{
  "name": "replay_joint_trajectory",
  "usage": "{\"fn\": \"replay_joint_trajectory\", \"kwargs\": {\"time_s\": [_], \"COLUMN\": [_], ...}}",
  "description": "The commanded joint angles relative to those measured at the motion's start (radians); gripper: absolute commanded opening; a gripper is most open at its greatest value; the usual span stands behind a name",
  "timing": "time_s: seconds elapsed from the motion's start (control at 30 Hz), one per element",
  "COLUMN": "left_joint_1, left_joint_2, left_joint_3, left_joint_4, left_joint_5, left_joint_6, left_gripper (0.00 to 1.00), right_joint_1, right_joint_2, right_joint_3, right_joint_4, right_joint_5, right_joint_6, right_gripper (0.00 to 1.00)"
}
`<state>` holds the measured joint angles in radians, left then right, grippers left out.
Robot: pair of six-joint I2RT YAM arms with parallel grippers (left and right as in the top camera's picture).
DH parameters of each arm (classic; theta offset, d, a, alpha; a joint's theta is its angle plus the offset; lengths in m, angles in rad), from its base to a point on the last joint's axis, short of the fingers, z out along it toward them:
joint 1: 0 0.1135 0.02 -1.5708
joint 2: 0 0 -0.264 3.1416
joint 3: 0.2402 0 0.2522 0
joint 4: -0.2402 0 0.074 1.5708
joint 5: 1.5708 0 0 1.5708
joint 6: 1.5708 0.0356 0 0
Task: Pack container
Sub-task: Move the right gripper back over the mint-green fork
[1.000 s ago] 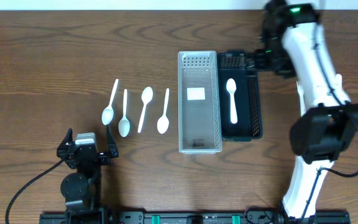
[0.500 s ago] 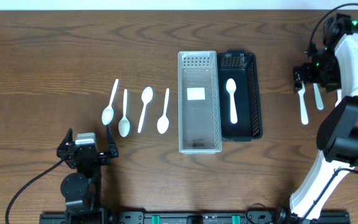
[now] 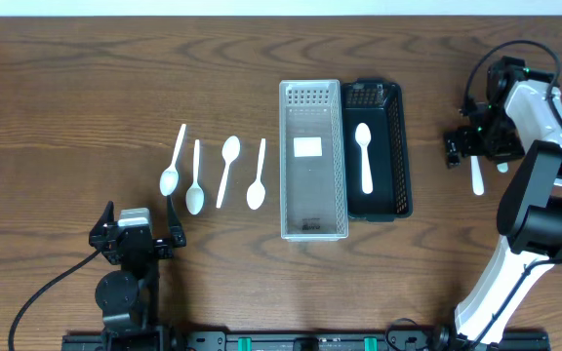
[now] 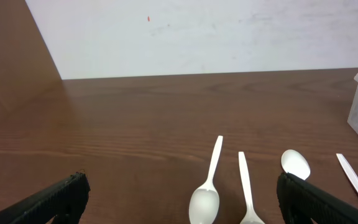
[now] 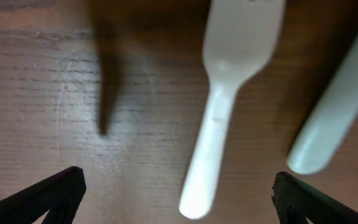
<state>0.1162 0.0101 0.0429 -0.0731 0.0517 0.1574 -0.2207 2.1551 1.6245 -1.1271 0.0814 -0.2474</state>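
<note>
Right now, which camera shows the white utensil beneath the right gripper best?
Right wrist: the white utensil fills the frame close up, head and handle both clear. Overhead shows only its small handle poking out from under the right gripper. Left wrist misses it.

Overhead looks straight down; left wrist, low at the near edge, shares its spoons [image 3: 195, 177] [image 4: 208, 186]; right wrist hugs the bench [image 5: 55, 93].

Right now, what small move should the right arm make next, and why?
Probably lower the right gripper and close it on the white fork. Its fingers stand open on either side of the handle, and the fork lies flat on the table, not yet gripped.
</note>
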Motion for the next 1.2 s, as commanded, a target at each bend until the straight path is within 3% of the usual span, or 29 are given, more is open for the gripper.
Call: {"fn": "replay_joint_trajectory", "kwargs": {"time_s": [0.0, 1.17], "left_joint_1": [0.003, 0.003], "left_joint_2": [-0.006, -0.006], "left_joint_3": [-0.029, -0.029], "left_joint_4": [-0.014, -0.014], "left_joint_5": [0.000, 0.000], "left_joint_6": [0.010, 0.010], "left_gripper": [0.98, 0.98], "right_joint_1": [-0.009, -0.047], "right_joint_2": [-0.010, -0.009], "right_joint_3": [-0.023, -0.081], "right_joint_4": [0.026, 0.148], "right_joint_5": [-0.048, -0.061], "right_joint_6": [-0.018, 0.000], "right_gripper": [0.99, 0.99]}}
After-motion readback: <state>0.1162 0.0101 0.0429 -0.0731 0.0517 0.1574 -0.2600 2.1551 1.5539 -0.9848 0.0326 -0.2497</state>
